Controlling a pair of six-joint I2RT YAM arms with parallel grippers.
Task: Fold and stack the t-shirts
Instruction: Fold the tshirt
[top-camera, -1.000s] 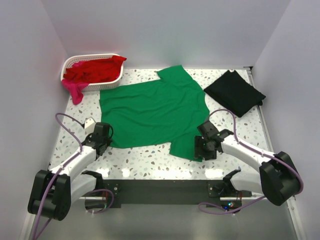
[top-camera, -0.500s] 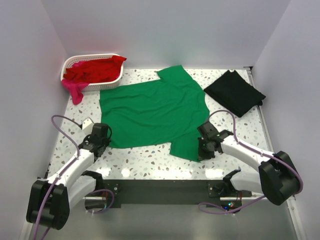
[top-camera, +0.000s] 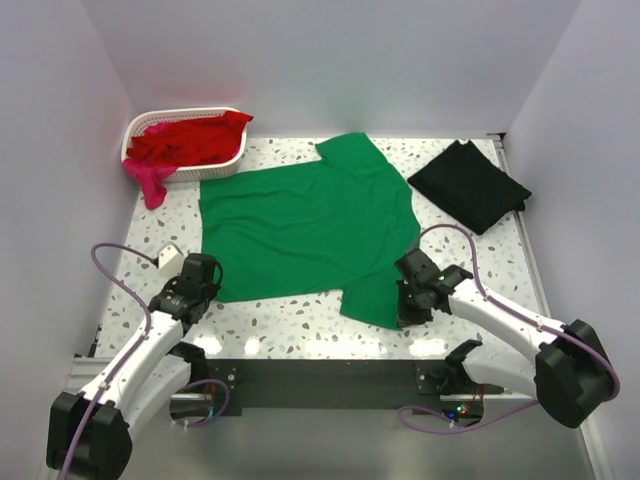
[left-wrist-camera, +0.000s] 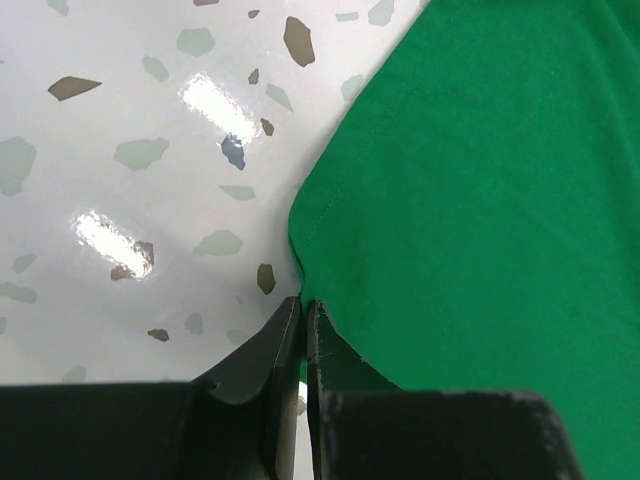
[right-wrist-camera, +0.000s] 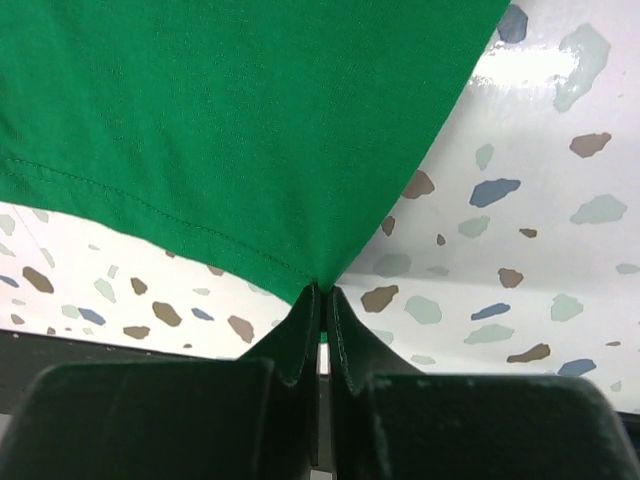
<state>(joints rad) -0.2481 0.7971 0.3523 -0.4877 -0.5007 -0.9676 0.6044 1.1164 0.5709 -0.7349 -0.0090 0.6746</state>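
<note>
One green shirt (top-camera: 305, 225) lies spread between two pincers: the left pincer (left-wrist-camera: 303, 305) is clamped on its hem corner and the right pincer (right-wrist-camera: 320, 290) is clamped on a sleeve tip. One black shirt (top-camera: 468, 185) lies well beyond the right pincer. Far beyond the left pincer, one basket (top-camera: 215, 170) holds red cloth (top-camera: 190, 140), with one pink shirt (top-camera: 152, 180) drooping over its rim. How many red pieces are there cannot be told.
</note>
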